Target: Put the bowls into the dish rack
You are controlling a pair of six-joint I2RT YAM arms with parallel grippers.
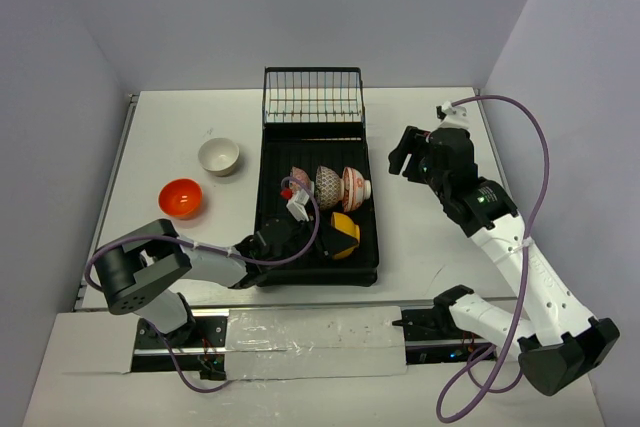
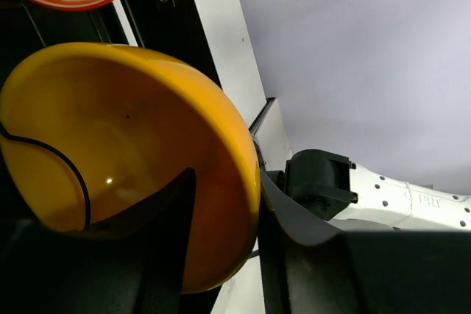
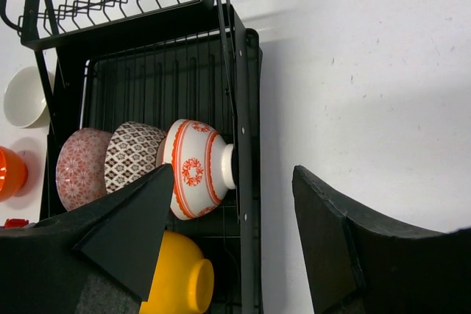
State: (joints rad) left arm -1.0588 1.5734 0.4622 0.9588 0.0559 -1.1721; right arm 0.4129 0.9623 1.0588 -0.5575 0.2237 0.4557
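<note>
White tabletop. Nearest, the left claw [image 2: 224, 196] straddles the rim of the yellow bowl [image 2: 110, 145], one finger inside, one outside; whether it pinches I cannot tell. That bowl lies tilted in the dish rack [image 1: 320, 147]. Better to spread fully and back straight off, not dragging the rim. Beyond the claw stand three patterned bowls [image 1: 328, 185]. Left of it, on the table, sit the red-orange bowl [image 1: 182, 198] and white bowl [image 1: 218, 155]. Far right, the right claw [image 1: 408, 159] hangs open, empty.

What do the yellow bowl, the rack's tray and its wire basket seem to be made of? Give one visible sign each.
Yellow bowl: probably glazed ceramic, possibly glossy plastic; smooth, with a bright highlight inside.
Tray: likely plastic, dull black; ribbed floor and thick rim.
Basket: thin metal wire, seemingly black-coated; a grid of slim rods.
</note>
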